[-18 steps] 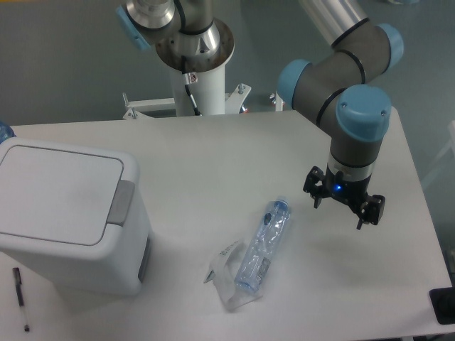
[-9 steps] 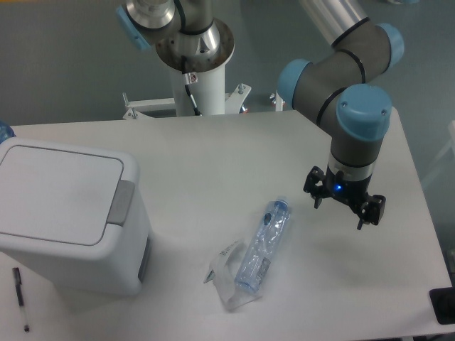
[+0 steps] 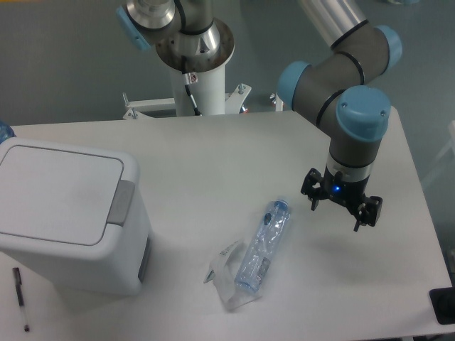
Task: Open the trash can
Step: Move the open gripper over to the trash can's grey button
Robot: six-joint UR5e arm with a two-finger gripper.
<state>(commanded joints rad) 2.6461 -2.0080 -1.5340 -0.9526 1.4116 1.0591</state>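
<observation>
The trash can (image 3: pixel 67 217) is a large white box-shaped bin at the left of the table. Its flat white lid (image 3: pixel 57 193) lies shut, and a grey push-button tab (image 3: pixel 122 203) sits on its right edge. My gripper (image 3: pixel 335 209) hangs over the right side of the table, far from the bin. Its two black fingers stand apart, open, with nothing between them.
A crushed clear plastic bottle (image 3: pixel 264 244) with a blue cap lies between the bin and the gripper, beside a crumpled clear wrapper (image 3: pixel 226 273). A black pen (image 3: pixel 20 298) lies at the front left. A dark object (image 3: pixel 442 305) sits at the front right edge.
The gripper has barely moved. Nothing else has moved.
</observation>
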